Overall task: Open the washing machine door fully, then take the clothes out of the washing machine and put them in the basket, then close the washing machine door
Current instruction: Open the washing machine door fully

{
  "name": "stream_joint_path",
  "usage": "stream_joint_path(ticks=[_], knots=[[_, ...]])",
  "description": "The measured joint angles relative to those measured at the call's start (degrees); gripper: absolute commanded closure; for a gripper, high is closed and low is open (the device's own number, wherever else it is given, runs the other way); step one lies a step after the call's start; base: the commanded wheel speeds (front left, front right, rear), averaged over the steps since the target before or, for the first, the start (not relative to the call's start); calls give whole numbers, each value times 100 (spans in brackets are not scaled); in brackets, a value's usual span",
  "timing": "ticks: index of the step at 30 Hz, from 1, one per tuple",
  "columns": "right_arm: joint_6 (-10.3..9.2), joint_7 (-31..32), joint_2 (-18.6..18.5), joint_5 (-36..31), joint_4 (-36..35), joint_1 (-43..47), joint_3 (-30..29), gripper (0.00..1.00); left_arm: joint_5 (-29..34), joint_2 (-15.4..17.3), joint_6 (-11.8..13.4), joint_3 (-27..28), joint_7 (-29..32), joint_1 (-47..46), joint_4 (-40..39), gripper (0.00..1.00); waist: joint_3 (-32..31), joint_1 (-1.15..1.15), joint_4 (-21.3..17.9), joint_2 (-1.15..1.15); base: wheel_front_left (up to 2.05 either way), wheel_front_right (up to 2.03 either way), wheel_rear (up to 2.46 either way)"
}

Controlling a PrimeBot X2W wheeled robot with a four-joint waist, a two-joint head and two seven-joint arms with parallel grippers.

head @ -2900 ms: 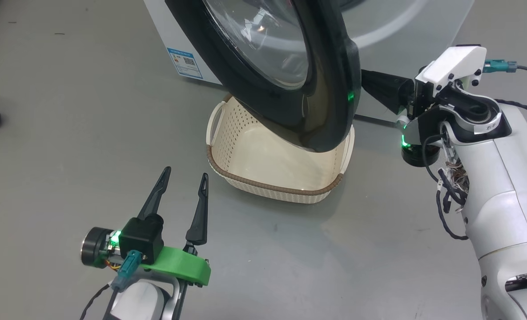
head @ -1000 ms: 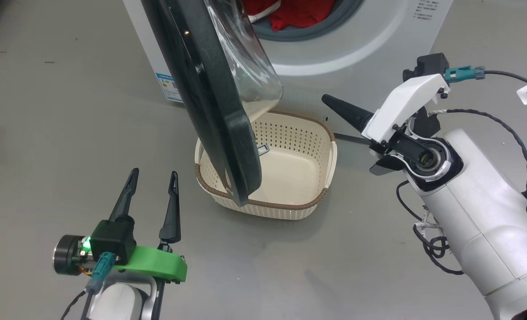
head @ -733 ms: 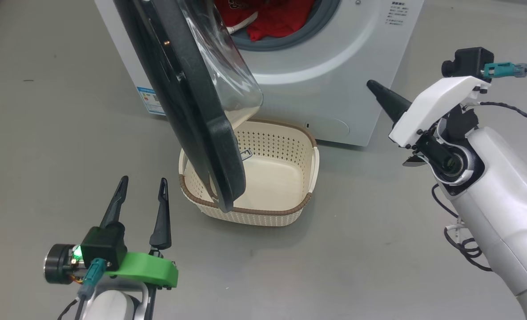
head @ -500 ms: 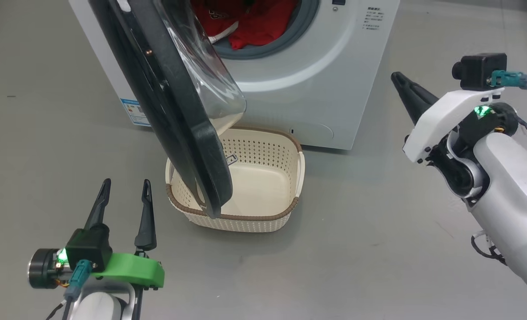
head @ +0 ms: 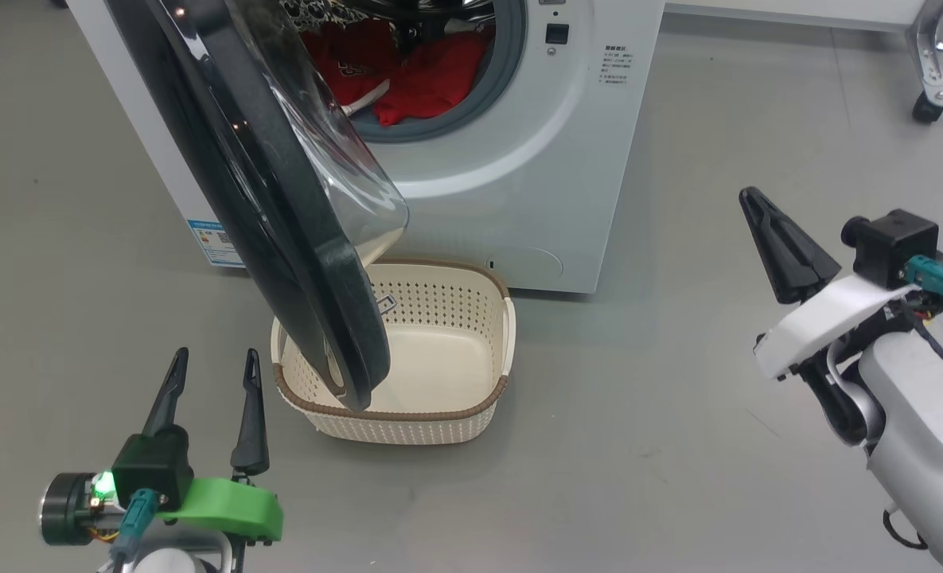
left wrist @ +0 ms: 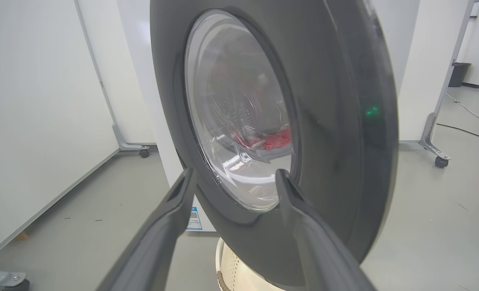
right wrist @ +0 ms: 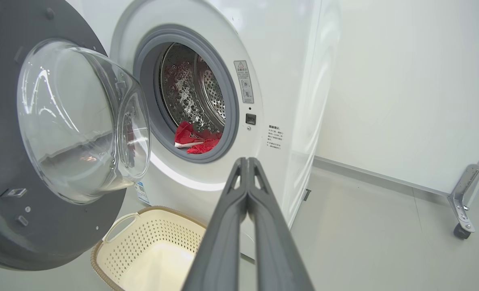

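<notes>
Head view with both wrist views. We see the washing machine [head: 519, 199] standing on the grey floor [head: 678, 398] with its round mouth uncovered. The washing machine door [head: 280, 239] is swung out on the machine's left side, and in the head view its lower edge hangs over the left part of the basket [head: 439, 426]. The basket sits on the floor just in front of the machine, below the mouth. The clothes [head: 423, 79] lie as a red heap in the bottom of the steel drum [right wrist: 190, 93], inside the grey ring. We note the left gripper [head: 216, 352] at the lower left, fingers spread well apart and pointing up toward the door's outer face, clear of it. In the left wrist view the door's glass shows between the two fingers. The right gripper [head: 748, 195] hangs in the air to the right of the machine, its fingers pressed together tip to tip and well apart from the door and the basket. A small blue label [head: 212, 243] marks the machine's lower left corner.
</notes>
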Motion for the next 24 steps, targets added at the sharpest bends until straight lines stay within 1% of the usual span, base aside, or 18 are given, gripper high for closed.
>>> stream_joint_path(ticks=[2, 8, 9, 10, 11, 12, 15, 18, 19, 24], knots=[[-147, -90, 33, 2, 34, 222, -49, 100, 0, 11, 0, 46, 0, 74, -1, 0, -41, 0, -26, 0, 0, 0, 0], [-602, -7, 204, 56, 86, 723, -342, 100, 1, 53, 0, 168, 0, 247, -23, 0, -128, 0, -143, 0, 0, 0, 0], [-681, -4, 243, 56, 88, 781, -408, 91, 1, 54, 0, 187, 0, 269, -34, 0, -139, 0, -166, 0, 0, 0, 0], [-781, 15, 272, 43, 85, 832, -458, 59, 1, 55, 0, 199, 0, 291, -37, 0, -149, 0, -190, 0, 0, 0, 0], [-826, 22, 285, 2, 77, 878, -481, 10, 1, 57, 0, 214, 0, 308, -42, 0, -159, 0, -214, 0, 0, 0, 0], [-845, 37, 298, -11, 66, 924, -530, 0, 1, 58, 0, 227, 0, 318, -53, 0, -167, 0, -239, 0, 0, 0, 0], [-849, 62, 421, -30, -108, 1087, -891, 0, 1, 57, 0, 267, 0, 352, -118, 0, -175, 0, -307, 0, 0, 0, 0], [-851, 63, 524, -190, -366, 1130, -1216, 0, 1, 57, 0, 289, 0, 388, -170, 0, -166, 0, -367, 0, 0, 0, 0], [-851, 63, 524, -190, -366, 1130, -1216, 0, 1, 57, 0, 289, 0, 388, -170, 0, -166, 0, -367, 0, 0, 0, 0], [-854, 63, 639, -500, -725, 1404, -1699, 0, 10, 54, 0, 293, 0, 407, -191, 0, -91, 0, -451, 0, 0, 0, 0]])
